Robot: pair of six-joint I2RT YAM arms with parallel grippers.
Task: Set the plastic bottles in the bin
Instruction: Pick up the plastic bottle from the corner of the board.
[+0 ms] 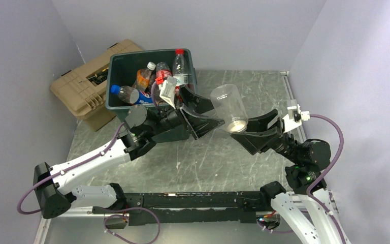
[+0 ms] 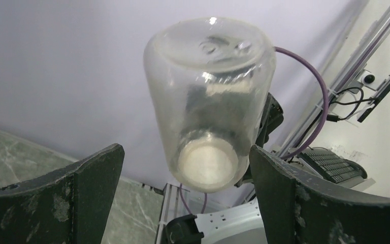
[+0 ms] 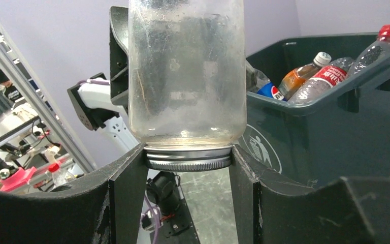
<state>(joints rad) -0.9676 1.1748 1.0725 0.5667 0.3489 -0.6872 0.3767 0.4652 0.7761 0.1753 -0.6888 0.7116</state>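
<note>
The right gripper (image 3: 188,158) is clamped on the metal screw lid of a clear jar (image 3: 187,71), one finger on each side of the lid. The jar stands base-up above the fingers. In the top view this gripper (image 1: 239,131) holds the jar (image 1: 229,105) in the air over the middle of the worktop (image 1: 223,157), tilted, with its base towards the far edge.

The left gripper (image 2: 185,152) has its jaws spread wide. In its wrist view the jar (image 2: 210,91) shows between the two fingers, base end towards the camera, and neither finger touches it. From above, the left gripper (image 1: 193,109) reaches in from the left and sits just beside the jar, in front of the bin's right corner.

The bin (image 1: 112,76) stands on the far left part of the worktop, its white logo facing the near edge. The plastic bottles (image 1: 155,81) lie heaped inside it:
- a blue-capped one (image 1: 127,94) leans at the left wall;
- an orange one (image 1: 143,76) lies in the middle;
- a red-capped one (image 1: 180,66) stands up by the right wall.

A tan hard case (image 1: 81,86) sits touching the bin's left side, at the far left corner.
</note>
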